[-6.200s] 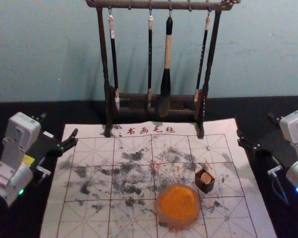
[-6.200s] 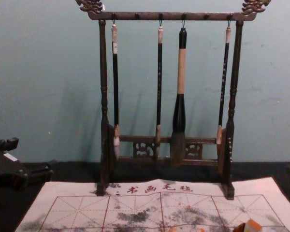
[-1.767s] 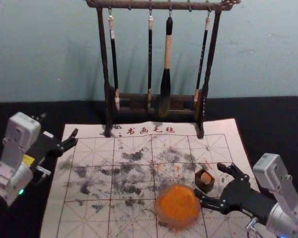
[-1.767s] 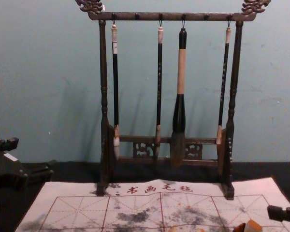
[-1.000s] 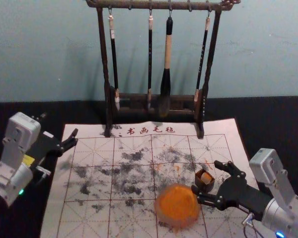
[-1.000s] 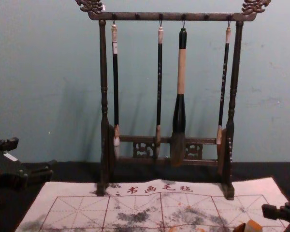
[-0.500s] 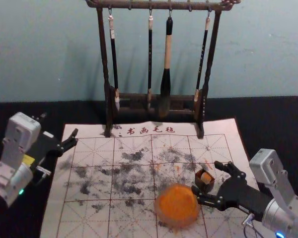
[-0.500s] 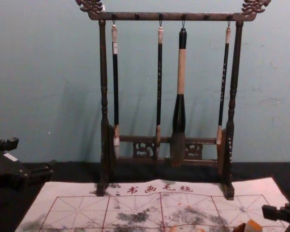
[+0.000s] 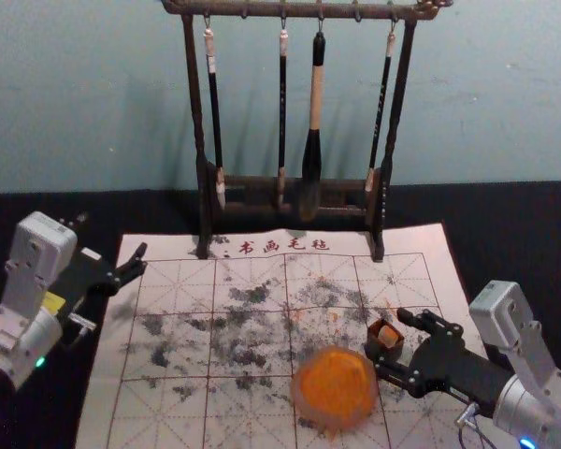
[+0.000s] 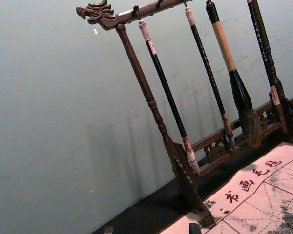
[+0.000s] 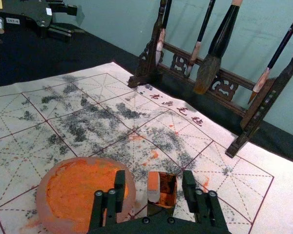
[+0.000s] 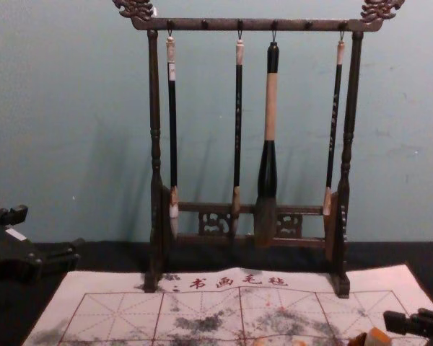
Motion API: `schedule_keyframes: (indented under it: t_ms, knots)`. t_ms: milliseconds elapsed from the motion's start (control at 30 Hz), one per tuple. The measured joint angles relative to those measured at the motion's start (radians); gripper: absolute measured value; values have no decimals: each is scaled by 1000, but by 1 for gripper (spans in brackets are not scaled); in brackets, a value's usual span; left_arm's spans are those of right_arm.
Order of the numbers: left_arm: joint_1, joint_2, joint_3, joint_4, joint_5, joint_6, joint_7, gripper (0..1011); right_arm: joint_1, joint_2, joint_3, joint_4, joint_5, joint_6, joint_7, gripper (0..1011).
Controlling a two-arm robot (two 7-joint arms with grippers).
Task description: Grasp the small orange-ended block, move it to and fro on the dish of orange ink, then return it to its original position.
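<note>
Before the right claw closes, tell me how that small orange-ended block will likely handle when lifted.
Probably stiff: the small orange-ended block has straight edges. Its orange end might be slippery if the ink is wet. It could tip, since the small dark open-topped box leaves room beside it.

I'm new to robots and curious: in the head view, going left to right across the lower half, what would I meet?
Left forearm, left end effector, dish of orange ink, small dark box with the orange-ended block inside, right forearm.

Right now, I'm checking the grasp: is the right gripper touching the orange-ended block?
Apart: the right wrist view shows gaps between the block and both fingers of the right gripper.
</note>
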Motion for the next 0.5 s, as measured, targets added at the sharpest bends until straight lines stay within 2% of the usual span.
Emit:
schedule_keyframes:
  t_ms: [33,100,133,233,267,333,367,433,467,500]
  knots:
    - [0,0,0,0,0,0,0,1001,0,0,0,0,0,0,0,686]
    - [0,0,0,0,0,0,0,1001,0,0,0,0,0,0,0,651]
    - [0,0,0,0,0,0,0,1001,0,0,0,0,0,0,0,593]
    - [0,0,0,0,0,0,0,1001,0,0,0,0,1,0,0,533]
    - [0,0,0,0,0,0,0,1001,0,0,0,0,1,0,0,465]
    - [0,0,0,0,0,0,0,1001,0,0,0,0,1,0,0,421]
    - [0,0,0,0,0,0,0,1001,0,0,0,0,1,0,0,362]
    - [0,0,0,0,0,0,0,1001,0,0,0,0,1,0,0,333]
    - [0,0,0,0,0,0,0,1001,0,0,0,0,1,0,0,257]
    - [0,0,0,0,0,0,0,1001,0,0,0,0,1,0,0,243]
